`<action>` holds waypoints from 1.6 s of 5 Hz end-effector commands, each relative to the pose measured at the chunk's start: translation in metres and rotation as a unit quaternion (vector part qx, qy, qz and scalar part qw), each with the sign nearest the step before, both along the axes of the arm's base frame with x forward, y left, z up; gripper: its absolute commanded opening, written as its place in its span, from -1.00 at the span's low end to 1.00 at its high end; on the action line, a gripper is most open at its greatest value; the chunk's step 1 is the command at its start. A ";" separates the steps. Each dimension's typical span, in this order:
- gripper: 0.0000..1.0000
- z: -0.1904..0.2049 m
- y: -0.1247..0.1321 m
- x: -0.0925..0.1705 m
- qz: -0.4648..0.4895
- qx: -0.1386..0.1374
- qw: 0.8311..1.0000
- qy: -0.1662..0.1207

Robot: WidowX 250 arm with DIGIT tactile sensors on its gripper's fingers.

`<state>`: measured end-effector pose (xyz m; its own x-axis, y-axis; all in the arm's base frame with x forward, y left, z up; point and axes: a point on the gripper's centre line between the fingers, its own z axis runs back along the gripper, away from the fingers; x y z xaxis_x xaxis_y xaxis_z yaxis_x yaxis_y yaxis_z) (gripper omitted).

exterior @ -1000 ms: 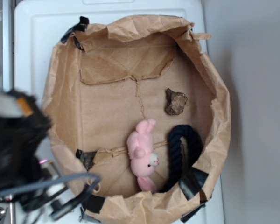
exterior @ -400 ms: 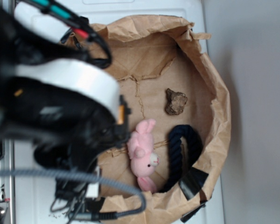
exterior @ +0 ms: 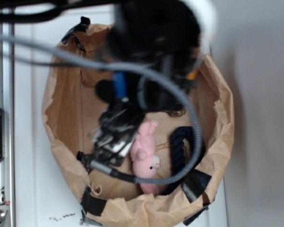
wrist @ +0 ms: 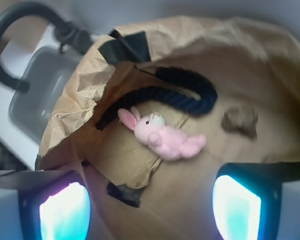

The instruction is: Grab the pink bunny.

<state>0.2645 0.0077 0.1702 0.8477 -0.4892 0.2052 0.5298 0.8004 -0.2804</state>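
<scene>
My claw (wrist: 150, 200) spread open, empty. Pink bunny (wrist: 162, 136) ahead, centred between fingers, lying in paper bag (wrist: 75, 107) beside dark rope (wrist: 182, 95). Likely soft, light, squashy; pinch plump body.

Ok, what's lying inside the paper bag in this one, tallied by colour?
Pink: 1, the bunny
Dark navy: 1, the rope
Brown: 1, the lump
Total: 3 things in the paper bag
</scene>
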 end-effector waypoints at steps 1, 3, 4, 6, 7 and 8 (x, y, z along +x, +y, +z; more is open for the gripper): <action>1.00 0.016 0.000 0.001 0.003 0.004 1.000 -0.027; 1.00 -0.009 -0.011 0.000 -0.104 0.039 0.992 -0.059; 1.00 -0.037 -0.010 0.005 -0.148 0.063 0.986 -0.052; 1.00 -0.077 -0.010 0.018 -0.173 0.089 0.980 -0.037; 1.00 -0.090 -0.019 0.014 -0.203 0.087 0.974 -0.047; 1.00 -0.081 -0.032 0.011 -0.235 0.053 0.969 -0.045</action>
